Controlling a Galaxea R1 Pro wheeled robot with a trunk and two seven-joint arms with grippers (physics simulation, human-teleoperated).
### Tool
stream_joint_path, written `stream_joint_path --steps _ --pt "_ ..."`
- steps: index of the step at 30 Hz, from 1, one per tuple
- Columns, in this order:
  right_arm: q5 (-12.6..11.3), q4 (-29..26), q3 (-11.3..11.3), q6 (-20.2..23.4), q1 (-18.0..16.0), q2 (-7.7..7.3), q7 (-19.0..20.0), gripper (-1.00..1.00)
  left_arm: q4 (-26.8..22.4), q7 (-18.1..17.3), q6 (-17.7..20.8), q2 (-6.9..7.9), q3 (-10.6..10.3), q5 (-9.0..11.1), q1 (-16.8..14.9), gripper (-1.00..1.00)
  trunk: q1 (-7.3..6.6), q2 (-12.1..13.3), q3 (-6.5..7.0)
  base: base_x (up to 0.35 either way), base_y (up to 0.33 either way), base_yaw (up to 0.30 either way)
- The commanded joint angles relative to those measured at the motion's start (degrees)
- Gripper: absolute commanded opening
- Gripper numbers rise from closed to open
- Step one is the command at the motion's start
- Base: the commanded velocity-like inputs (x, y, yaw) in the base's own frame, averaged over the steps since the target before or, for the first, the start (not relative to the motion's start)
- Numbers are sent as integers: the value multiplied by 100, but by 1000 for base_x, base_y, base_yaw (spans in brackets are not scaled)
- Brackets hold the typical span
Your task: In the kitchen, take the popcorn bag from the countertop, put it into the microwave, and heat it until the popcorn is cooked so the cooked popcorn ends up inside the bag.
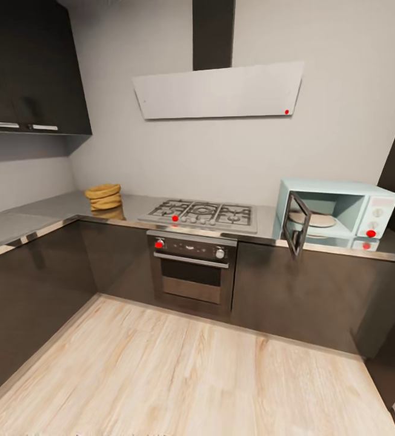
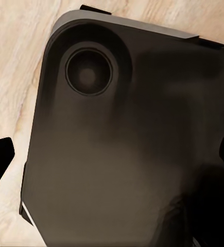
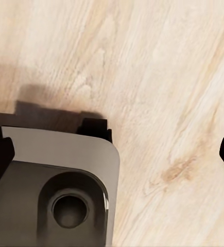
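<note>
Kitchen seen from the robot's head, with both arms hanging over the pale wood floor; the grey wall carries a white slanted hood and dark upper cabinets; the L-shaped countertop runs along dark lower cabinets, with a gas hob above a steel oven. The microwave, pale blue, stands at the counter's right end with its dark-framed door swung open toward the room; the popcorn bag, a squat tan sack, rests on the counter near the corner, left of the hob and well apart from the microwave. The left gripper and right gripper each show only dark fingertips at the picture edges, so the fingers stand apart and hold nothing, above the robot's dark base. Probable risks: the open door projects past the counter edge and could be struck by an arm carrying the bag across; the soft, wrinkled sack may sag or tip in a pinch grip and spill its contents; the shiny counter may let it slide.
</note>
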Motion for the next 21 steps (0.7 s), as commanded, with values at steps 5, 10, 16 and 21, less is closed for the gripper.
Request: stream_joint_path --steps 5,10,16,21 --pt "60 19 -12 -28 -5 -7 9 100 -4 2 -8 3 -8 36 5 100 0 -3 -5 0 0 269" --pt "60 19 -13 -20 -3 -17 10 100 -4 -2 -7 4 -8 37 1 100 0 -3 -5 0 0 268" --pt "75 16 6 -31 161 -3 -112 100 -4 -54 -7 -14 -3 35 2 100 0 -3 -5 0 0 226" --pt "86 9 14 -67 181 8 -131 100 -4 -57 -7 -22 1 36 1 100 0 -3 -5 0 0 216"
